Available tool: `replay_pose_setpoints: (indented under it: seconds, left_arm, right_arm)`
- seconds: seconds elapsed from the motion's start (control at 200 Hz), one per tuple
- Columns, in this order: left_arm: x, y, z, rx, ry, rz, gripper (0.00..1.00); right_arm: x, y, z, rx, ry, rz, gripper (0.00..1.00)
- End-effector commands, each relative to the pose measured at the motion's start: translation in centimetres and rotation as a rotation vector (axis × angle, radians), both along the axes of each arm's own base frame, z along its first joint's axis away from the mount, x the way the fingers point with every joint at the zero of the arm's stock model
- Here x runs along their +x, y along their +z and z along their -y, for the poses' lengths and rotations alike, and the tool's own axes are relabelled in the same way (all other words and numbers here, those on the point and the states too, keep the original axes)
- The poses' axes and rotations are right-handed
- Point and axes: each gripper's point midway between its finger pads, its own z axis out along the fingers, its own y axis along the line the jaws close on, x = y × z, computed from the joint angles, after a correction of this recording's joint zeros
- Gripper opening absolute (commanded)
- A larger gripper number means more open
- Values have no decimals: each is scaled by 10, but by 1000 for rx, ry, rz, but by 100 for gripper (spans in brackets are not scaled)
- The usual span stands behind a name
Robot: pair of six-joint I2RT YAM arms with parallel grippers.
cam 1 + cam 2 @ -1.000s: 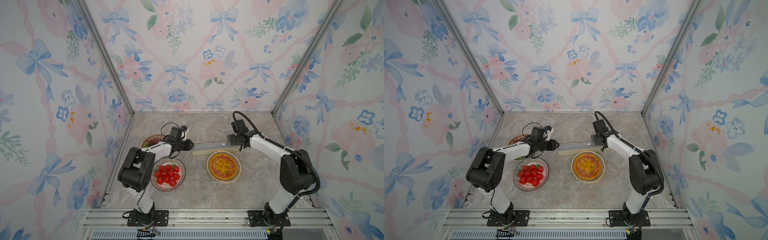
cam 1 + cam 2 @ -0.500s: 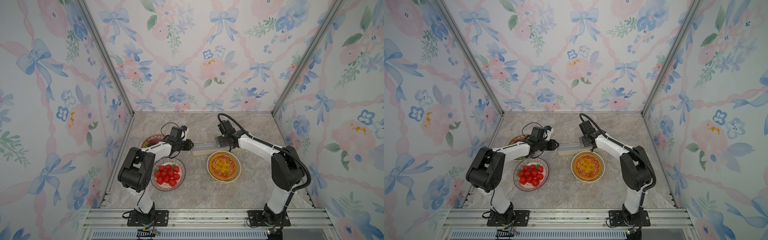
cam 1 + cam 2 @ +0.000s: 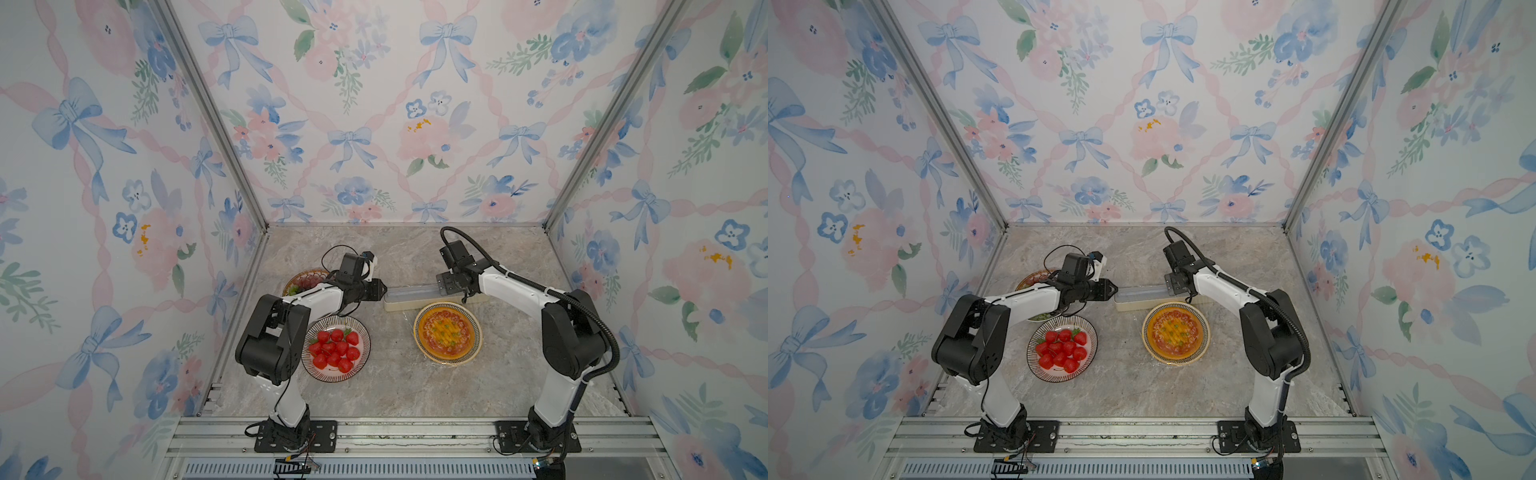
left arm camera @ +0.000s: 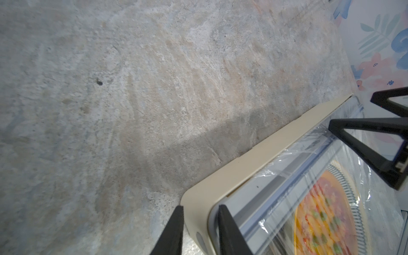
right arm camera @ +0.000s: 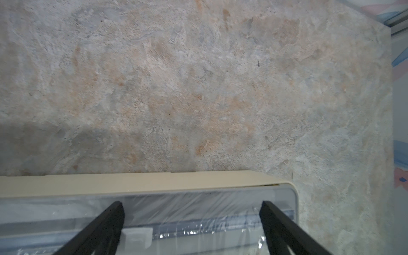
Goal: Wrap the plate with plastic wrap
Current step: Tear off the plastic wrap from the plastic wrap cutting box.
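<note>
Plastic wrap [image 5: 194, 230]: thin, clear, crinkly film, drawn from the wrap box [image 3: 405, 305]; by the left wrist view, seemingly spread over the plate [image 3: 478, 330] just in front.
Wrap box: long, cream, with a translucent lid, flat on the marble table [image 5: 198, 88] behind the plate.
Left claw [image 4: 200, 208]: narrow, pinched across the cream rim at one end of the box.
Right claw [image 5: 191, 202]: spread wide above the box towards its other end; contact with the lid unclear.
White slider [image 5: 136, 237]: by one right finger, probably the cutter.
Handling: film nearly weightless, limp, clingy, quick to tear or bunch; box light and stiff, likely to slide unless pinned.
Where to grip: film by a free edge, pulled flat; box by its end rim.
</note>
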Motion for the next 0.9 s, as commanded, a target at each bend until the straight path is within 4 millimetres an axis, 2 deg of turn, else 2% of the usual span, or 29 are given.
replay_pose_setpoints:
  seconds: [0.0, 0.895]
  left_arm:
    - [-28, -42, -24, 124, 37, -151, 29]
    - [-27, -42, -25, 132, 45, -149, 29]
  right_arm:
    - [-6, -3, 22, -47, -29, -24, 98]
    - [-14, 3, 144, -79, -286, -36, 98]
